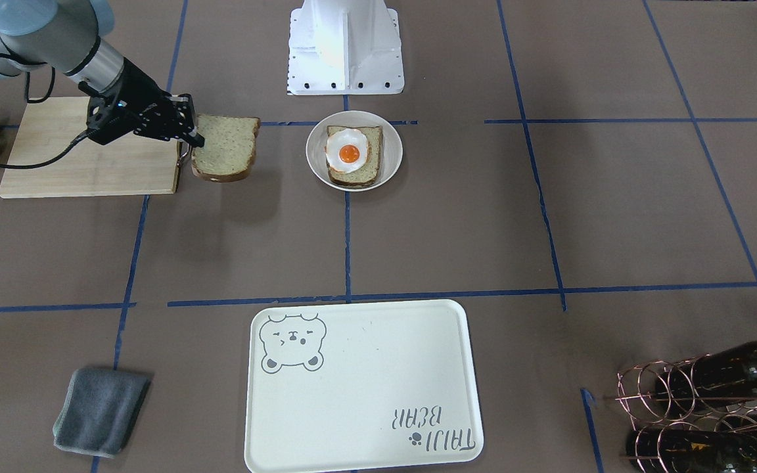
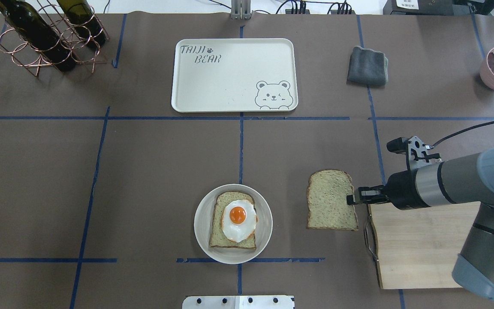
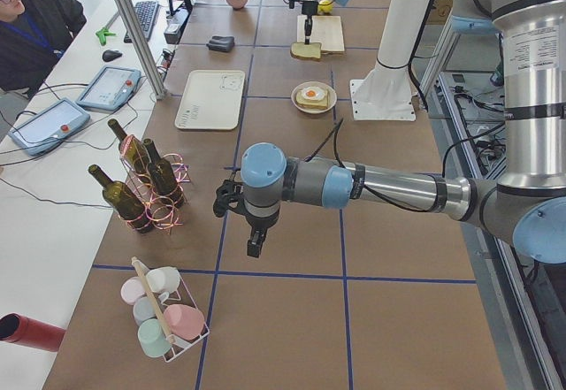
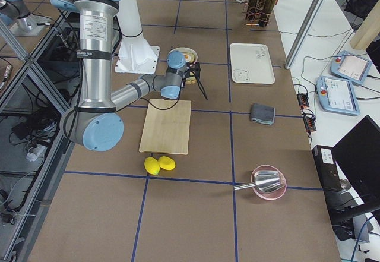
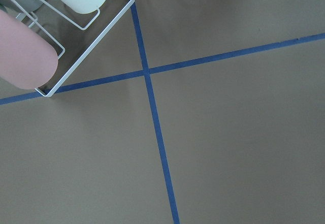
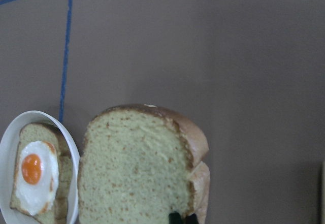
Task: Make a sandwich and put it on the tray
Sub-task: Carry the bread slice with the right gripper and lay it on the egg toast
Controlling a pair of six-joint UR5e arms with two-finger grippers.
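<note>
Front view: your right tool [image 1: 191,136] clamps the loose bread slice [image 1: 226,154] by its edge, arm reaching over the cutting board [image 1: 56,157]; plate [image 1: 318,172] with egg [image 1: 347,151] on the other slice [image 1: 373,167] sits near, apart.
Overhead: loose slice held flat between board and plate; tray [image 2: 230,81] well apart across the table [image 2: 144,171].
Left side: left arm stretched high, left tool [image 3: 254,247] pointing down; you can't tell its opening.
Right wrist: fingertips [image 6: 175,218] bite the slice's crust.
</note>
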